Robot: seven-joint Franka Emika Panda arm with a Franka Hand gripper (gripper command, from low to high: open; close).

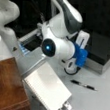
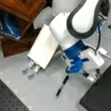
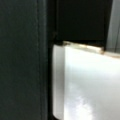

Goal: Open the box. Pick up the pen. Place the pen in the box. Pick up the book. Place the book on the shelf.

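Observation:
The box (image 1: 101, 49) lies at a front view's right, its black lid (image 2: 100, 98) flat on the silver-grey sides. My gripper (image 2: 96, 73) hangs at the box's near edge, just off the lid's corner, and nothing shows in it. The wrist view is filled by the dark lid (image 3: 22, 60) and a pale silver side (image 3: 85, 85); no fingers show there. The pen (image 1: 83, 84) (image 2: 62, 86), black and silver, lies loose on the grey table beside the gripper. The white spiral-bound book (image 1: 47, 88) (image 2: 44, 46) lies flat next to the reddish-brown shelf (image 1: 7, 88) (image 2: 22, 4).
Two metal clips (image 2: 30, 70) (image 1: 67, 108) jut out from the book's end. A blue item (image 2: 8, 26) sits inside the shelf. A black perforated mat (image 2: 7, 100) covers a corner of the table. A white robot base (image 1: 6, 19) stands behind the shelf.

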